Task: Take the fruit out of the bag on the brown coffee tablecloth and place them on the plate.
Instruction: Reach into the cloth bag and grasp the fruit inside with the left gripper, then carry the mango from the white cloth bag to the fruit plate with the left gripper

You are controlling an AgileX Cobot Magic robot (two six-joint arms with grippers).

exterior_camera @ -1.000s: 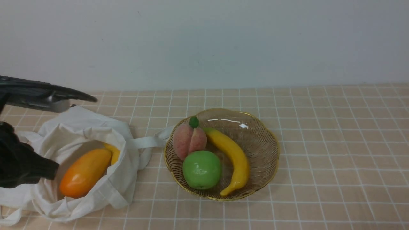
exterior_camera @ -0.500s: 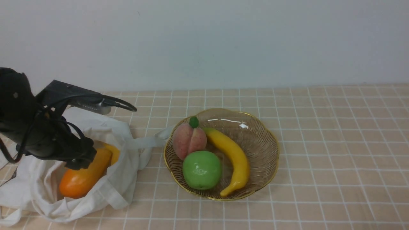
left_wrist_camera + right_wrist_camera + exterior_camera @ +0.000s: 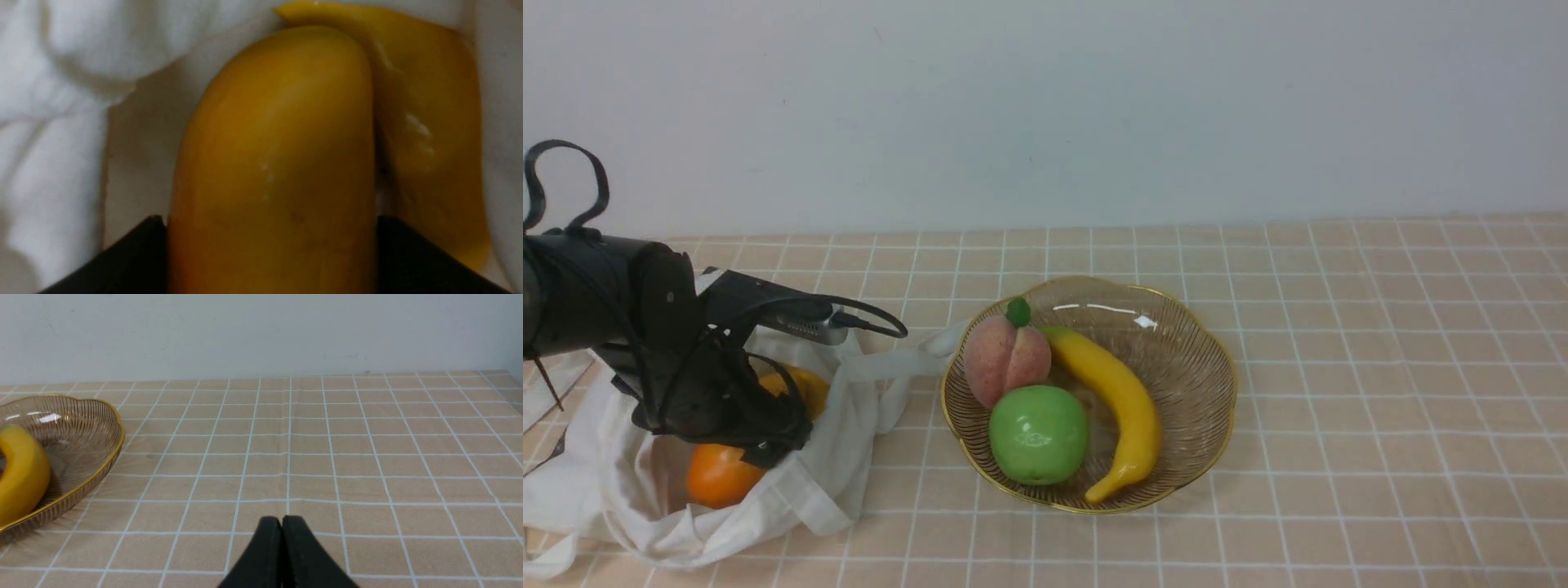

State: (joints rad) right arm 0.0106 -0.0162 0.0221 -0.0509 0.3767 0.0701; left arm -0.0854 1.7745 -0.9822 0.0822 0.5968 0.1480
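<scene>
Off-white cloth forms the bag (image 3: 825,498), slumped at the near left of the worktop on the peach-brown gridded tablecloth (image 3: 1380,408), with its mouth open upward. Inside lie the two fruits. Only the orange near end and a bit of the far end of the mango (image 3: 712,478) show in the front view, and a smaller yellow fruit (image 3: 807,390) touches its far-right side. The left end effector (image 3: 269,222) reaches down into the bag. In the left wrist view its two black fingers (image 3: 130,253) stand one on each side of the mango, close against its flanks. Whether they press on it or merely bracket it cannot be told. One strap handle (image 3: 894,363) runs right from the bag to the left rim of the plate (image 3: 1227,384), which stands at centre, just right of the bag. The plate holds a pink peach (image 3: 1005,355) at its far left, a green apple (image 3: 1037,433) nearer, touching the peach, and a banana (image 3: 1123,400) to their right. The right end effector (image 3: 282,528), seen only in the right wrist view, is clenched, fingertips pressed together, over the tablecloth to the right of the plate.
</scene>
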